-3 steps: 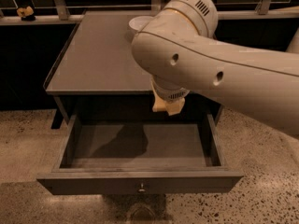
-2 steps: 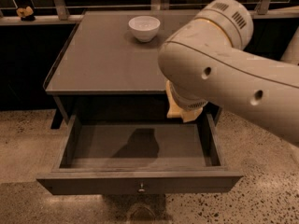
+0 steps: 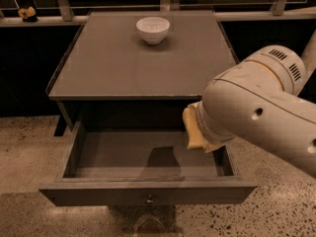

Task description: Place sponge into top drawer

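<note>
Sponge (image 3: 191, 125): pale-yellow block showing at the lower end of the arm (image 3: 261, 112), in the air over the right rear corner of the top drawer (image 3: 148, 194), just below the front edge of the table (image 3: 123, 68). It does not appear to rest on the drawer floor. Gripper (image 3: 207, 144): at that same spot, almost wholly hidden behind the arm's thick cream wrist. Only a pale edge peeks out under the wrist, next to the sponge. Where the sponge ends and the gripper begins cannot be made out. Whether the gripper is apart or clamped: cannot tell. The arm enters from the right edge and slopes down and left, covering the drawer's right rear. Top drawer: pulled fully out toward the camera, interior open to view, floor bare where visible. A dark shadow (image 3: 160, 162) lies on the drawer floor near centre, left of the sponge. The front panel is flat, with a small round knob (image 3: 148, 199) at its middle. On the table, a white bowl (image 3: 153, 29) stands upright near the back edge, well apart from the arm. On the far left ledge behind the table sits a small yellowish lump on a dark base (image 3: 27, 14). Below is a speckled floor (image 3: 29, 147).
</note>
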Robot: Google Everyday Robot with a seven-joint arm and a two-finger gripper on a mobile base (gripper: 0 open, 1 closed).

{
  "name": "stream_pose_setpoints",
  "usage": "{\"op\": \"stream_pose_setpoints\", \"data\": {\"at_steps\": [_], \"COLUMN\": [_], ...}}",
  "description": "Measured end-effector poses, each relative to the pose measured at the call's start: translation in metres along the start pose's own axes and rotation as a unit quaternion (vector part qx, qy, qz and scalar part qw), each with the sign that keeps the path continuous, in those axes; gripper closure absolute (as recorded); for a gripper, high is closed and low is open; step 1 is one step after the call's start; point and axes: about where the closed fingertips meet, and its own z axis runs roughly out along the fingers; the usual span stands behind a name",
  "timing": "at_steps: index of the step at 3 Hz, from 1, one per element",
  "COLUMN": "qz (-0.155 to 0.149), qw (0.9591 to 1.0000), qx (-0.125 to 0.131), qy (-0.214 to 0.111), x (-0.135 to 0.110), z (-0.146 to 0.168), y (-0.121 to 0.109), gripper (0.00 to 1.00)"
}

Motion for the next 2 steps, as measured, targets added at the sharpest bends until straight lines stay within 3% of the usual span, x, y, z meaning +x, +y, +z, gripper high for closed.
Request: {"op": "stream_pose_setpoints", "data": {"at_steps": [1, 2], "qz": [-0.042, -0.069], "qw": [0.9977, 0.9946], "qx": [-0.031, -0.047], "qy": [-0.041, -0.062], "x": [-0.025, -0.040], "z": [0.031, 0.049], "y": [0.006, 0.001], "gripper": [1.00, 1.00]}}
